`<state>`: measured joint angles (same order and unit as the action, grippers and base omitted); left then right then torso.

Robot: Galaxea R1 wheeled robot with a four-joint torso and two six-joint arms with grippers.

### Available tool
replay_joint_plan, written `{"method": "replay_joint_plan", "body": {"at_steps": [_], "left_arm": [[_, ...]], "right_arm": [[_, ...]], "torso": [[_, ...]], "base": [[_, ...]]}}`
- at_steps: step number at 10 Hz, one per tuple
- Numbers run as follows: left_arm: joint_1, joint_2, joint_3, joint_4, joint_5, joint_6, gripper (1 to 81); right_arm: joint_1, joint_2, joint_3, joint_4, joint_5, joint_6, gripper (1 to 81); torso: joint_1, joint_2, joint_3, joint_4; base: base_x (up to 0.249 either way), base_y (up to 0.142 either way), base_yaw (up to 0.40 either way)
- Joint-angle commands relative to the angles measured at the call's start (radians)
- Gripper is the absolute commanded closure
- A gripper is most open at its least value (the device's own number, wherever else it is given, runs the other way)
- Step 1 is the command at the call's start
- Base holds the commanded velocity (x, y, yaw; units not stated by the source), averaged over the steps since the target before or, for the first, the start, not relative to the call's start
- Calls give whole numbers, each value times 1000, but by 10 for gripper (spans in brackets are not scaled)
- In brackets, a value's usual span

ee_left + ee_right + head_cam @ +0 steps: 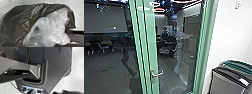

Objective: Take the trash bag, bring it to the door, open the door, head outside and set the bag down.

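Trash bag (15,25), black with crumpled clear plastic (56,21), is close to the left wrist camera; I cannot tell whether the left gripper pinches it. Ahead stands a glass door (152,50); rightward, bins (225,81). The right gripper's spread I cannot tell.

Crinkled dark trash bag (18,18), green-framed glass door (153,50), seemingly closed

We see the crinkled black plastic trash bag (13,23) cut off by the left wrist view's edge. The dark-clothed person (165,33) is too blurred for us to make out.
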<state>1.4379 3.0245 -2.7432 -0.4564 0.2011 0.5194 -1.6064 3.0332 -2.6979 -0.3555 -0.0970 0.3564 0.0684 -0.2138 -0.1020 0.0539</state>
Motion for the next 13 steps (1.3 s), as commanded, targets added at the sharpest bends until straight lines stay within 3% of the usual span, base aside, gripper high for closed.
{"method": "replay_joint_plan", "body": {"at_steps": [1, 8, 13], "left_arm": [[-70, -1, 2, -2, 69, 4, 811], [-69, 1, 2, -2, 69, 4, 811], [-67, 7, 2, -4, 66, 2, 811]], "right_arm": [[47, 5, 4, -2, -52, 0, 10], [45, 6, 4, 0, -52, 0, 10], [47, 8, 4, -2, -52, 0, 10]], "torso": [[0, 0, 0, 0], [0, 0, 0, 0], [2, 0, 0, 0]], "base": [[160, 0, 0], [148, 0, 0], [18, 0, 0]]}}
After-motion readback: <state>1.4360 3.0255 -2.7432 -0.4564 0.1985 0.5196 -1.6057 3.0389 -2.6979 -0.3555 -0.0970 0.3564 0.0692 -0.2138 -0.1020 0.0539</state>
